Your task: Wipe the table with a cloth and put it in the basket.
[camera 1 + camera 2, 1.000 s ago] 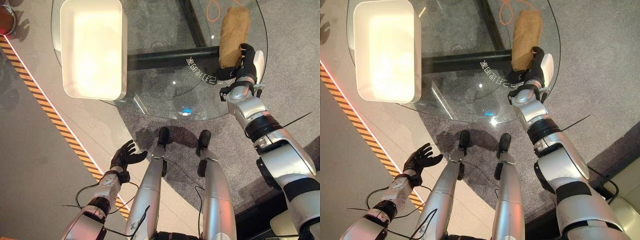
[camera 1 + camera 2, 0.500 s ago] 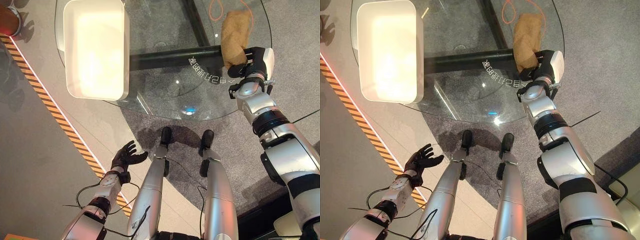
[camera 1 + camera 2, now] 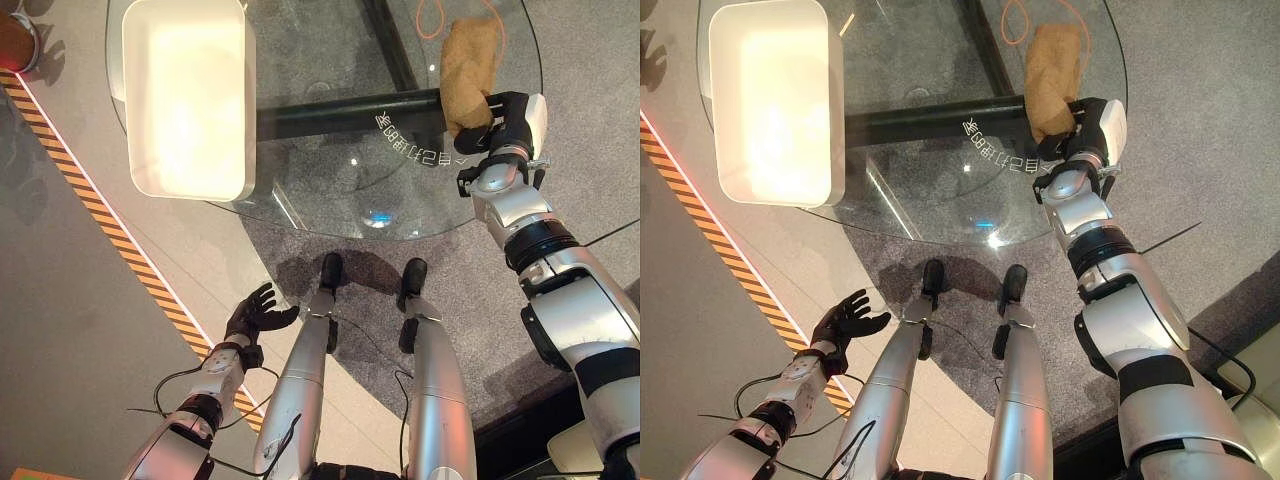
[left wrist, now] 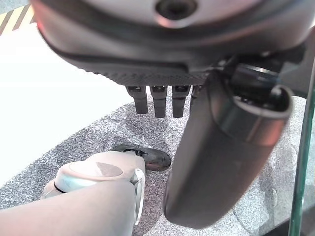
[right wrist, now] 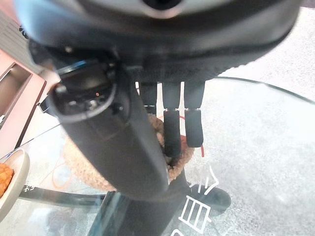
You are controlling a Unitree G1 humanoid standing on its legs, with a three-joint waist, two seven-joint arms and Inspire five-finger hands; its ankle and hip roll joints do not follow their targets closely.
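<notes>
At upper right, the brown cloth [image 3: 470,72] is gripped on the glass table [image 3: 330,190] by the right hand [image 3: 500,120]; the white basket [image 3: 188,100], upper left, is judged yet to be reached. The left hand [image 3: 255,312] is held open, lower left.

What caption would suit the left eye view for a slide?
Right robot hand grips a brown cloth on the round glass table; white basket at the far left.

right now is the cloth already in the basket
No, the brown cloth lies on the glass table at the right hand, far from the white basket.
</notes>
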